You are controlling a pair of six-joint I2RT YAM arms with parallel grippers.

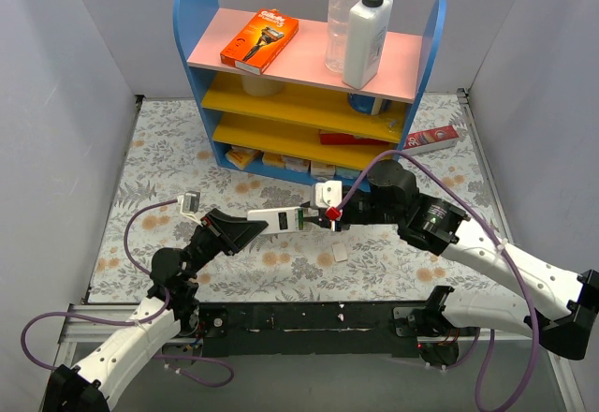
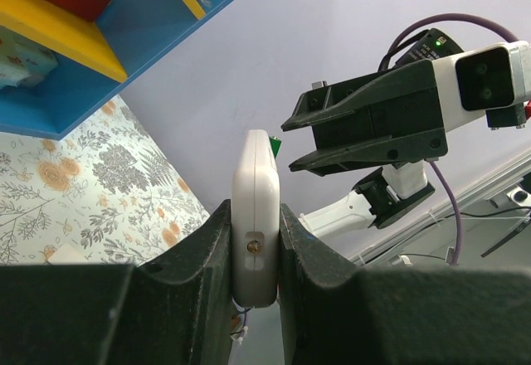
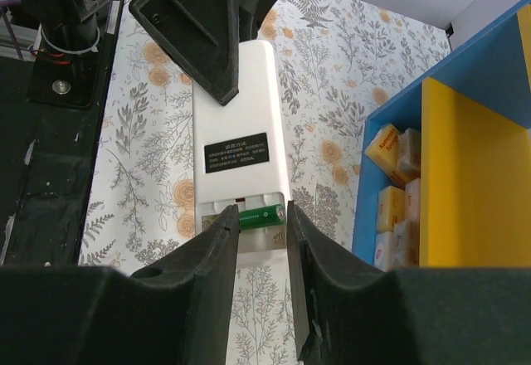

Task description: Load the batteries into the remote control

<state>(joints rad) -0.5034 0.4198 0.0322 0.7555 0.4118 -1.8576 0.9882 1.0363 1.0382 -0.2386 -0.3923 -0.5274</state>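
My left gripper (image 1: 255, 226) is shut on one end of the white remote control (image 1: 281, 218) and holds it level above the table, back side up. In the left wrist view the remote (image 2: 255, 174) stands edge-on between the left gripper's (image 2: 255, 216) jaws. My right gripper (image 3: 261, 210) is at the remote's (image 3: 236, 108) open compartment. Its fingers are still parted at a dark-green battery (image 3: 261, 215) that lies crosswise in the compartment. In the top view the right gripper (image 1: 318, 215) meets the remote's right end. No other battery shows.
A small loose white plastic piece (image 1: 339, 254) lies on the floral table near the remote. The blue shelf (image 1: 309, 84) with boxes and bottles stands behind. A red-and-white carton (image 1: 432, 138) lies at its right foot. The black arm mount (image 1: 309, 323) runs along the near edge.
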